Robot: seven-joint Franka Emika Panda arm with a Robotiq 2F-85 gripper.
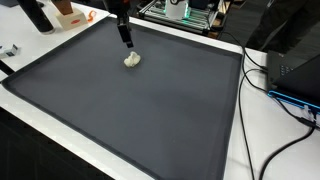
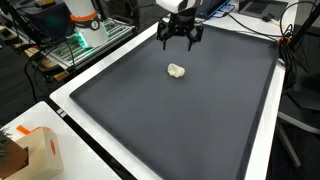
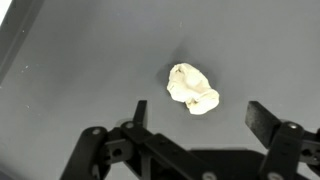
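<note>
Cream-white crumpled lump [image 3: 192, 88] of soft-looking material lies alone on a flat dark grey mat [image 3: 70, 60]. In the wrist view it sits just ahead of the black Robotiq gripper [image 3: 199, 116], about midway between the two fingers [image 3: 140, 114]. The jaws stand wide apart and hold nothing, and the gap is much broader than the lump. In both exterior views the gripper [image 2: 181, 41] hangs above the mat, clear of the lump [image 2: 176, 70] and not touching it, so the step in hand looks like the approach for a pick.

To do it well, I would centre the lump between the fingers and bring the wrist slightly forward, so that the fingertips come down either side of its widest part rather than short of it. The descent should be straight and slow, stopping with the tips just touching or just above the mat. The lump is low, and a high grip would likely pinch only a fold or slide off. It looks light and deformable, so a gentle, full closure should do. A sideways brush by one finger would probably push it across the smooth mat.

Farther out, the white-topped table [image 2: 62, 104] frames the mat, with black cables [image 1: 285, 130] near one edge and a brown cardboard box [image 2: 40, 152] at a corner. All are well apart from the lump [image 1: 132, 59] and look like no obstacle.
</note>
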